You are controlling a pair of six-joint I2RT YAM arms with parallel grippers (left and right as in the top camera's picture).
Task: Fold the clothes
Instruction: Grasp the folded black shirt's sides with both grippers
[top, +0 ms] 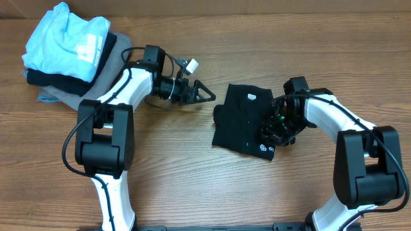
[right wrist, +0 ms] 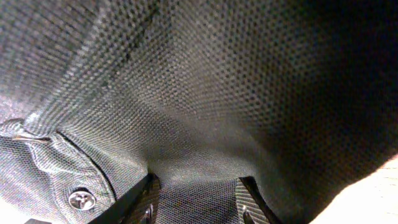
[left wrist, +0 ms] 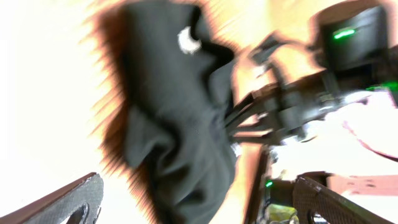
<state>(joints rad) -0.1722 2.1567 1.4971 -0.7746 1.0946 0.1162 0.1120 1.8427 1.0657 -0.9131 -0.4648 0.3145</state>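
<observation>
– Shirt check: where does the black polo shirt (top: 241, 122) lie?
– On the wooden table (top: 192, 186), right of the middle, folded into a compact packet. A small white logo (top: 251, 97) sits at its far side and a white mark (top: 263, 151) at its near right corner.
– And the right gripper (top: 275, 126)?
– Down on the packet's right edge. Its wrist camera is filled with black mesh fabric. A button (right wrist: 81, 199) shows at the lower left, and cloth lies between the two fingertips (right wrist: 143, 202). Whether they pinch it I cannot tell.
– The left gripper (top: 204, 94)?
– Its fingers are spread wide and hold nothing. It points rightwards at the shirt from just left of it, not touching. Its own view is blurred, though the dark cloth and the logo show.
– Anything else on the table?
– A pile at the far left: a light blue shirt (top: 64, 35) on top, a dark garment (top: 54, 80) and a grey garment (top: 106, 74) beneath
</observation>
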